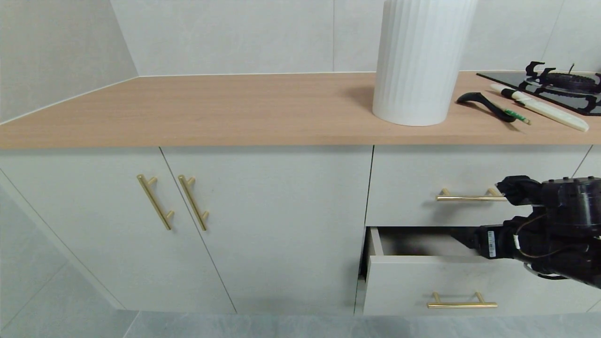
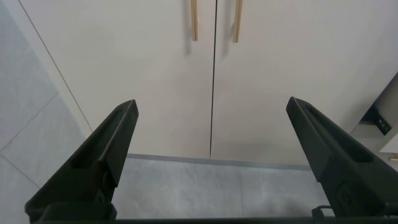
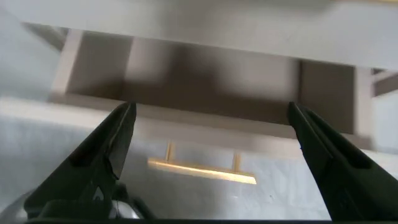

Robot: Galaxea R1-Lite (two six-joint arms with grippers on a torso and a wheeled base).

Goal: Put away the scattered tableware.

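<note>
Now the right arm (image 1: pixel 554 230) overhangs the open drawer (image 1: pixel 408 277), jaws apart.

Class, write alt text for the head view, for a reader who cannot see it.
The right gripper hangs over an open lower drawer beneath a wooden counter. On the counter are a white ribbed container, a black utensil and a white knife near a hob.

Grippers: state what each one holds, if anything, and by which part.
Nothing is held. The left gripper is open and empty before the cabinet doors; the right gripper is open and empty at the open drawer.
</note>
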